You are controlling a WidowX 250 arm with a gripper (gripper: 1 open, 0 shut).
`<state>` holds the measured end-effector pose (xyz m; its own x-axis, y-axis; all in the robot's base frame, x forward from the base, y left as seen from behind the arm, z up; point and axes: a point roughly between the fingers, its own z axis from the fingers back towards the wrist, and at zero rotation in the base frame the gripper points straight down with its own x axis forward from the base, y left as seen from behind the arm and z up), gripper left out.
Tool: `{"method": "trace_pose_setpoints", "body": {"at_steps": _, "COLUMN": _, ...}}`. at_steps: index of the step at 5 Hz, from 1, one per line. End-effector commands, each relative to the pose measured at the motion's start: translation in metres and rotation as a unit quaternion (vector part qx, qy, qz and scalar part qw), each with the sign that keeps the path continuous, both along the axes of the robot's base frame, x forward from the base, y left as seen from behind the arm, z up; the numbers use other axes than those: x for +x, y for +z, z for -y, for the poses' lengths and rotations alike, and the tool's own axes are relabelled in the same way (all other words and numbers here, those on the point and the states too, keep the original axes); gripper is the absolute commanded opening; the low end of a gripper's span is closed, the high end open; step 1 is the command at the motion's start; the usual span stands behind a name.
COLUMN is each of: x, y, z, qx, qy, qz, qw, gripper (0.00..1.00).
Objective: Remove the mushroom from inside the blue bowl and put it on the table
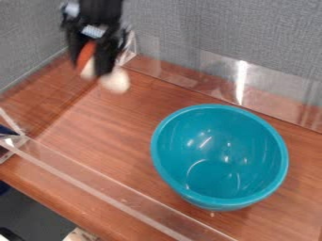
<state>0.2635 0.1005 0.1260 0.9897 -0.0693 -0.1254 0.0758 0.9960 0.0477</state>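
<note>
My gripper [100,58] hangs over the far left part of the table [88,122], blurred by motion. It is shut on the mushroom [115,81]: the orange-red cap shows between the fingers and the cream stem sticks out below to the right. The mushroom is in the air, above the wood. The blue bowl [221,156] sits at the right of the table with nothing in it, well apart from the gripper.
Low clear acrylic walls [88,186] run along the table's edges, front and back. A white clip fitting [10,137] sits at the left edge. A grey backdrop stands behind the table.
</note>
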Motion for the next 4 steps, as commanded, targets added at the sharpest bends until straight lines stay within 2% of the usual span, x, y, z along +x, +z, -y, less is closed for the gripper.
{"method": "trace_pose_setpoints", "body": {"at_steps": 1, "x": -0.01, "y": -0.016, "z": 0.022, "qx": 0.008, "qy": -0.043, "qz": -0.001, "qw": 0.999, "gripper": 0.0}}
{"method": "trace_pose_setpoints", "body": {"at_steps": 3, "x": -0.011, "y": -0.027, "z": 0.096, "qx": 0.004, "qy": -0.136, "qz": -0.003, "qw": 0.9907, "gripper": 0.0}}
{"method": "trace_pose_setpoints", "body": {"at_steps": 4, "x": -0.014, "y": -0.026, "z": 0.062, "qx": 0.006, "qy": -0.108, "qz": -0.006, "qw": 0.9941, "gripper": 0.0}}
